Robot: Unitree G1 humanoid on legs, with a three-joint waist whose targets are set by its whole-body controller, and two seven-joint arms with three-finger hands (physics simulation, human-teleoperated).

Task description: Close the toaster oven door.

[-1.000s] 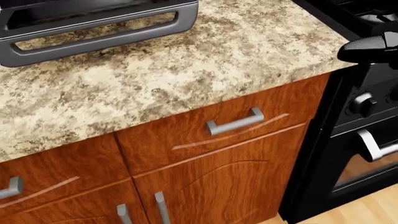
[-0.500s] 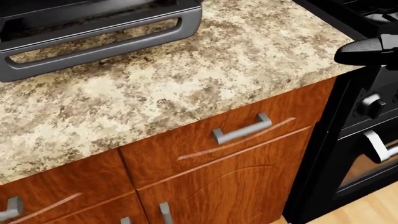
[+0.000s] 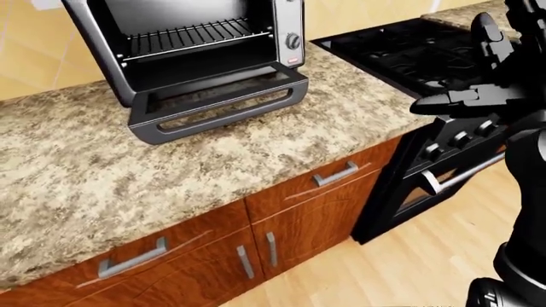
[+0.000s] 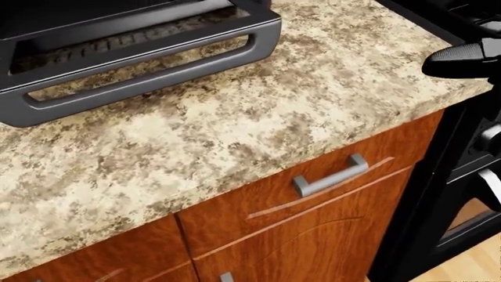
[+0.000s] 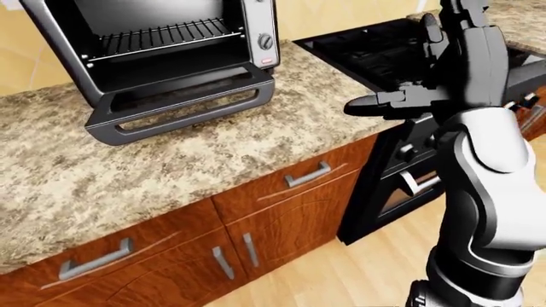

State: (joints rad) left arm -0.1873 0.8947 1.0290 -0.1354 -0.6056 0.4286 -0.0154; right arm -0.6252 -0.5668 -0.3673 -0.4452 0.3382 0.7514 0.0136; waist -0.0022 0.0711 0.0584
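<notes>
The toaster oven (image 3: 200,38) stands on the granite counter (image 3: 94,173) at the upper left of the left-eye view. Its door (image 3: 217,102) lies folded down flat, with the long bar handle (image 4: 141,79) toward me and the wire rack (image 3: 192,33) showing inside. My right hand (image 5: 409,70) hovers over the counter's right end, by the stove, well to the right of the door and apart from it. Its black fingers (image 5: 367,102) are spread and hold nothing. One fingertip (image 4: 466,57) shows at the head view's right edge. My left hand is out of sight.
A black stove (image 3: 401,51) with knobs and an oven door bar (image 3: 456,174) adjoins the counter on the right. Wooden drawers and cabinet doors with metal pulls (image 3: 335,174) run beneath the counter. Light wood floor (image 3: 384,268) lies below.
The whole head view has shifted: counter, door handle and drawer pull slid right and down in the picture, so the camera moved. My right fingertip stays at the right edge.
</notes>
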